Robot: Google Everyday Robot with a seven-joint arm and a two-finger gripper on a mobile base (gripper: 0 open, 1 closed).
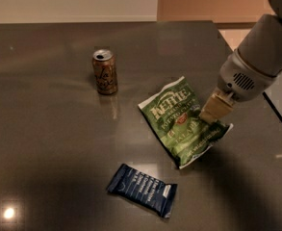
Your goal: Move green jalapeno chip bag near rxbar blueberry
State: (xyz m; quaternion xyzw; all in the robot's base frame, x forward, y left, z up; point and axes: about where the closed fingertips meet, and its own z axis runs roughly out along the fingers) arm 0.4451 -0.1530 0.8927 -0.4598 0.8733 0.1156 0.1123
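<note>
The green jalapeno chip bag (172, 114) lies on the dark table (49, 138), right of centre, with its white lettering facing up. My gripper (209, 117) comes down from the upper right and is shut on the bag's right edge, where the foil is bunched up. The rxbar blueberry (141, 190), a dark navy bar with white text, lies flat toward the front. It is a short gap below and left of the bag's lower end and does not touch it.
A brown-gold drink can (105, 72) stands upright to the upper left of the bag. The table's right edge (275, 112) runs diagonally just behind my arm (263, 52). A bright light reflection shows at the front left (8, 212).
</note>
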